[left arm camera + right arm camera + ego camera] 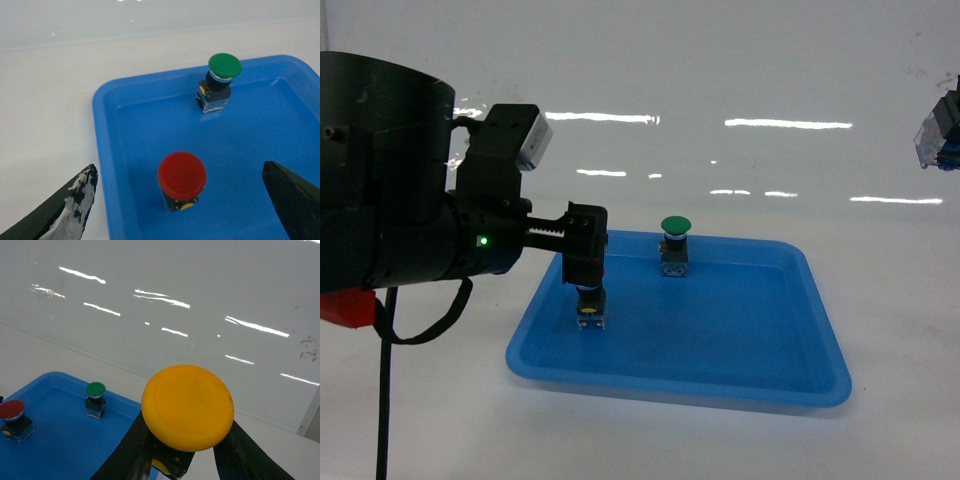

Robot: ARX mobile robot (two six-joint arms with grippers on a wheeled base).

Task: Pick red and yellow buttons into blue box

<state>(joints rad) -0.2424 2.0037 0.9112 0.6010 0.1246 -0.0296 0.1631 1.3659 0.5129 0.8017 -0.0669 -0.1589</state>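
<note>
With the left tool (180, 200) spread astride the red button (182, 174), tipping is risked if one finger (75, 202) lands first, while the yellow button (187, 406) is kept pinched in the right tool (185, 450).

Your head cam looks level over the blue tray (720, 350); both wrist cams peer down past their claws, all sharing the green button (224, 66).

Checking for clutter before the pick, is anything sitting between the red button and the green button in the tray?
No. In the left wrist view only bare floor of the blue tray separates the red button and the green button.
</note>
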